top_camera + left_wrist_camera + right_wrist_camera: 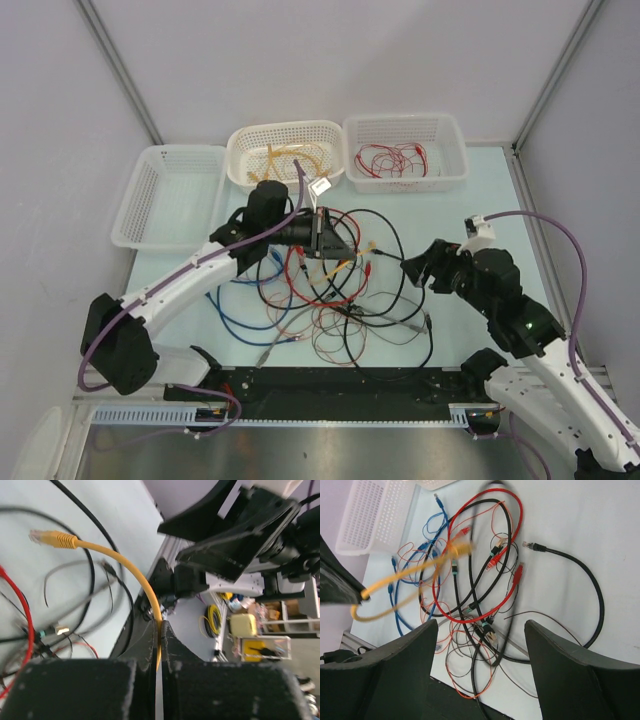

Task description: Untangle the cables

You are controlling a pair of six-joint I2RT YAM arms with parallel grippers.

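Note:
The cables (pixel 330 290) lie tangled on the table between the two arms: red, black, blue and thin orange loops. My left gripper (pixel 320 238) hovers over the tangle's far side. It is shut on a yellow cable (pixel 125 565), pinched between the fingertips (pixel 159 629); the cable's plug end (pixel 52 538) hangs free. In the right wrist view that yellow cable (pixel 405 580) stretches up, blurred, above a red loop (pixel 485 555) and blue cable (pixel 395 605). My right gripper (pixel 415 265) is open at the tangle's right edge, above the cables, with nothing between its fingers (pixel 395 670).
Three white baskets line the back: a bare one (pixel 170 195) at left, a middle one (pixel 285 155) with yellow cables, and a right one (pixel 405 150) with red wires. A black cable (pixel 580 580) loops out to the right. A black rail (pixel 340 385) runs along the near edge.

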